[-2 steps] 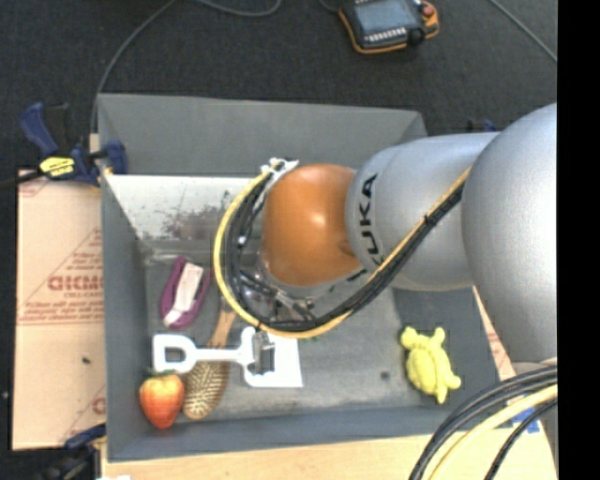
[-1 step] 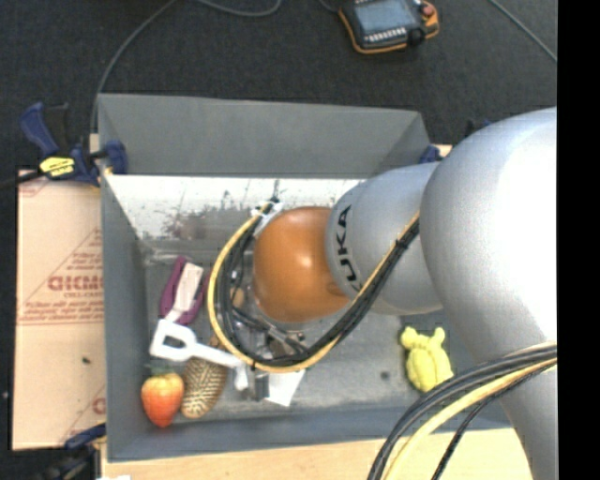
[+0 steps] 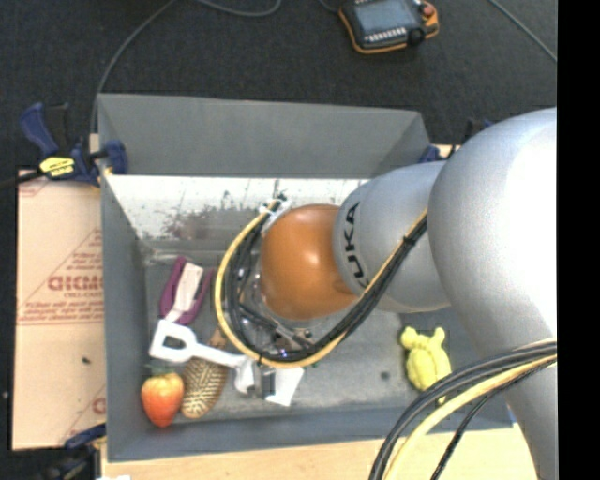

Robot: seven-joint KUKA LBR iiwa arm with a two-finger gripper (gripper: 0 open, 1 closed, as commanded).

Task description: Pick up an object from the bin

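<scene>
Camera view is showing my end effector (image 3: pixel 265 378) hanging over the bin's (image 3: pixel 258 122) middle beside the brush (image 3: pixel 202 384), likely for grasping; whether it is apart or together I cannot tell.

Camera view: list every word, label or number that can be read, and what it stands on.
"UKA": black letters on the robot arm, the start hidden.
Controller above the bin: markings too small to read.
Bin's contents: no lettering readable.
</scene>
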